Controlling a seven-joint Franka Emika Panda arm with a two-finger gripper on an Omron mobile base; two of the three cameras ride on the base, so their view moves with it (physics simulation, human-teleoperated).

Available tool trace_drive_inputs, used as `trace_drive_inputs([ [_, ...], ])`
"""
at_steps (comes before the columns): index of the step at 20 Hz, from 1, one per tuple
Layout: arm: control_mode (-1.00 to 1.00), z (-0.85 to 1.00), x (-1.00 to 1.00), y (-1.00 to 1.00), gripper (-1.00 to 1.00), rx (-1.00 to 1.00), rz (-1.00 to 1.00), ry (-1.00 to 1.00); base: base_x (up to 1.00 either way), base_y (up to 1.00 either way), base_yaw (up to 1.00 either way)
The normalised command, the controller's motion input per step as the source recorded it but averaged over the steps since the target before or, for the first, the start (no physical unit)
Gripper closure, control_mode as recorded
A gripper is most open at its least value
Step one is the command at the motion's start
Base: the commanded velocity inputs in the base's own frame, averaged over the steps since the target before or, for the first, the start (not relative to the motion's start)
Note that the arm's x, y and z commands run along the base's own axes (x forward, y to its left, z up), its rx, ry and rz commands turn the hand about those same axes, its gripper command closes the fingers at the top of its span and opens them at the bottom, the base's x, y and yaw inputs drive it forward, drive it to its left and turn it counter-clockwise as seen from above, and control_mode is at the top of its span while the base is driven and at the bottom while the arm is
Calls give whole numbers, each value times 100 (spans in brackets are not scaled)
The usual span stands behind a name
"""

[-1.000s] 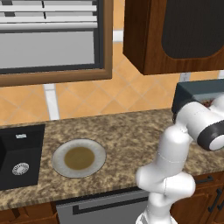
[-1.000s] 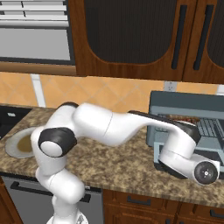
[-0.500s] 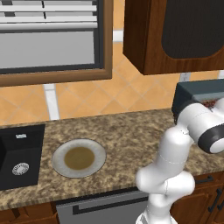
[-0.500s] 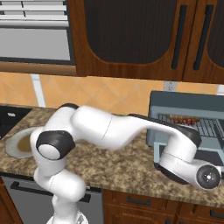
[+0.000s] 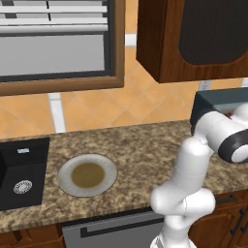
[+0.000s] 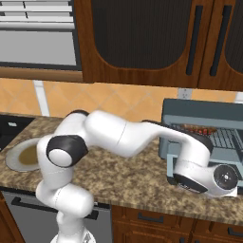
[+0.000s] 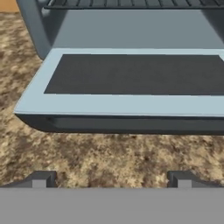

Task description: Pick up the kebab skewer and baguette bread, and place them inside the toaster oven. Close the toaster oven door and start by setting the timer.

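The toaster oven (image 6: 204, 111) stands open on the counter at the right, also seen at the toaster oven (image 5: 218, 104). On its wire rack (image 6: 223, 137) lies the kebab skewer (image 6: 195, 128), a row of red-brown chunks. The baguette bread is hidden from me. The toaster oven door (image 7: 131, 105) hangs down flat, dark window facing up, just ahead of my gripper (image 7: 111, 180). The gripper is open and empty, low over the counter, with both fingertips (image 7: 41, 179) below the door's front edge.
A round plate (image 5: 87, 174) with a brown centre sits bare on the speckled counter (image 5: 145, 155), left of the arm. A black sink (image 5: 22, 169) lies further left. Dark wooden wall cabinets (image 6: 142, 38) hang above the oven.
The hand has shifted slightly in front of the lowered oven door. The gripper has stayed open, and the plate and oven have not moved.
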Motion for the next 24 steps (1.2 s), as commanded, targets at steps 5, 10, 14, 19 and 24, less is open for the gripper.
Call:
trace_drive_inputs([
  [5, -100, -11, 9, 0, -100, 0, 0, 2, 0, 0, 0],
  [10, -100, -32, 3, 0, -100, 0, 0, 0, 0, 0, 0],
  [14, -100, -44, 1, 0, -100, 0, 0, 0, 0, 0, 0],
  [19, -100, -28, 14, -2, -100, 0, 0, -5, 0, 0, 0],
  [24, -100, -19, 15, -9, -100, 0, 0, -17, 0, 0, 0],
])
